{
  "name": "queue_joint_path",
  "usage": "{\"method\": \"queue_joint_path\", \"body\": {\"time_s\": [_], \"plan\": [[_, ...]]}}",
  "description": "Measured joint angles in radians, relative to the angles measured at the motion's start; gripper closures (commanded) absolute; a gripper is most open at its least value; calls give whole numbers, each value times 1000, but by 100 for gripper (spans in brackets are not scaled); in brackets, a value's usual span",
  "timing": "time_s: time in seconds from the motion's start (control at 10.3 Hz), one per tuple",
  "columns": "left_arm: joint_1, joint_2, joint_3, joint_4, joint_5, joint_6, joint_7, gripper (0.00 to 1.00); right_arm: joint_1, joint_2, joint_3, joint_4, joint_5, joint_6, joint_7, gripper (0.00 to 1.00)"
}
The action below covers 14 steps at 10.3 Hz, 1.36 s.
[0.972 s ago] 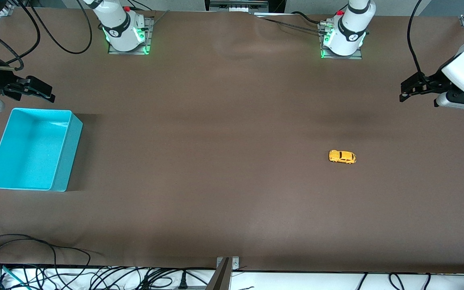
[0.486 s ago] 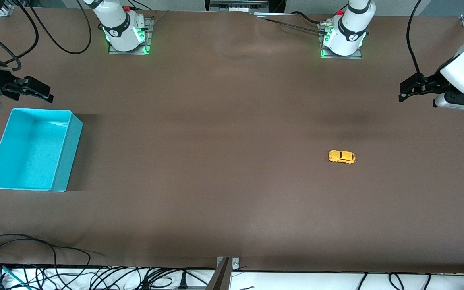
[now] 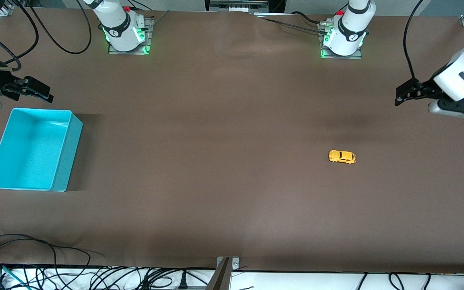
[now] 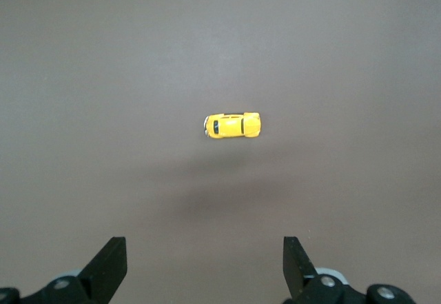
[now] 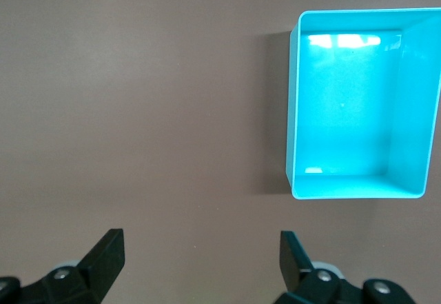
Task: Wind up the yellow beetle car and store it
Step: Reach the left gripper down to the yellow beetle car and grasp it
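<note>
The yellow beetle car stands on its wheels on the brown table toward the left arm's end; it also shows in the left wrist view. My left gripper hangs open and empty in the air over the table's left-arm end, apart from the car; its fingers show spread wide. The turquoise bin sits empty at the right arm's end and shows in the right wrist view. My right gripper is open and empty, up in the air over the table just beside the bin.
Both arm bases stand along the table's farther edge. Cables lie along the edge nearest the front camera.
My left gripper has shifted a little toward the car and lower in the front view. The right gripper drew back slightly, then held. The car and bin have not moved.
</note>
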Motion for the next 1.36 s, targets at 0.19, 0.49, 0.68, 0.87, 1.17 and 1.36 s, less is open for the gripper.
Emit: {"method": "queue_joint_path", "body": {"time_s": [0.19,0.49,0.68,0.87,1.17,1.36], "plan": [[-2,66,-30,-20,0,105,96,0,0,12,0,0,0,7,0,0],[-2,158,-35,-37,0,159,445,0,0,17,0,1,0,12,0,0],[-2,232,-41,-41,0,200,686,0,0,18,0,2,0,14,0,0],[-2,307,-51,-54,0,274,884,0,0,18,0,3,0,14,0,0],[-3,420,-60,-91,1,436,1158,0,0,21,0,3,0,14,0,0],[-1,485,-60,-125,1,577,1289,0,0,23,0,4,0,14,0,0]]}}
